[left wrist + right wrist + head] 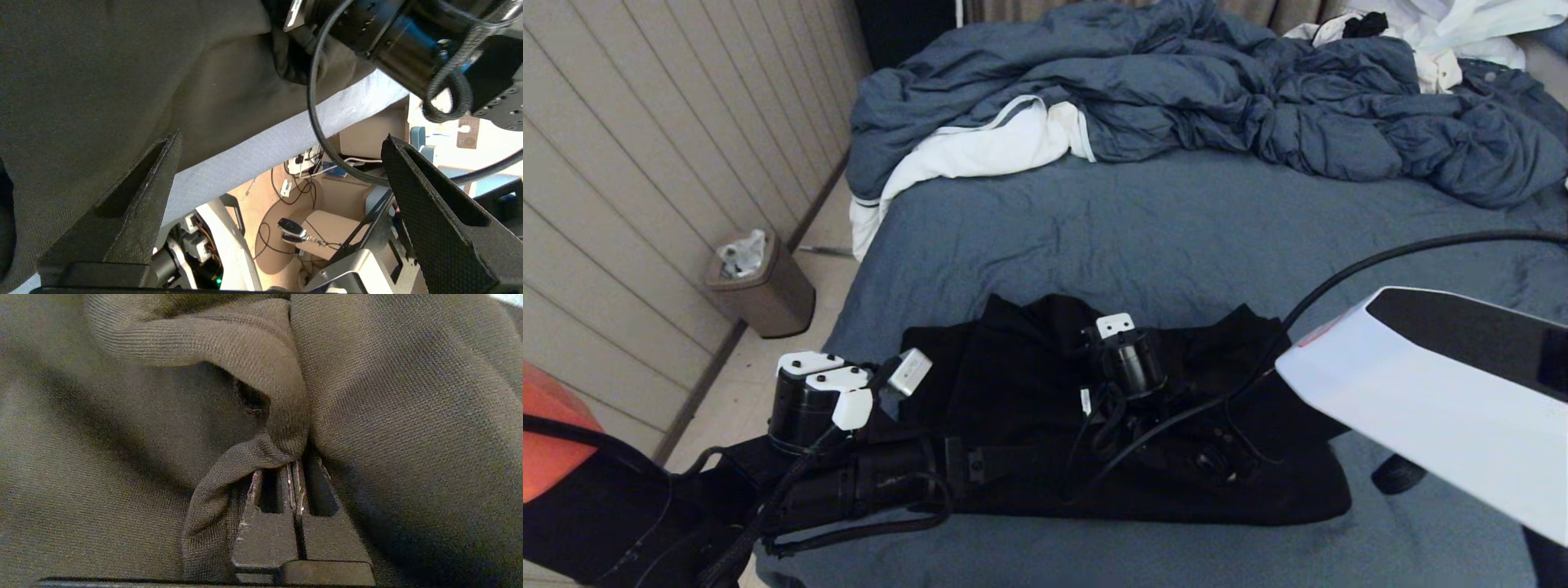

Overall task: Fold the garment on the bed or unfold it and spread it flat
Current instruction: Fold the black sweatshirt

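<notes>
Black knit fabric is filling the right wrist view: right claw point(295, 467) is pinching shut on a fold of the black hooded sweatshirt point(1045, 408), lying bunched at the blue-grey bed's point(1176, 237) near edge, presumably for repositioning it. Left claw point(282, 175) is waiting wide open, empty, beside that edge.

This is a home bedroom. A wide bed point(1176, 237) with a blue-grey sheet fills the view, and a rumpled duvet point(1176, 90) with white lining is heaped at its far end with white clothing point(1445, 33) on top. Left of the bed, a small brown waste bin point(760, 286) stands on the pale floor against a panelled wall point(645, 147).
</notes>
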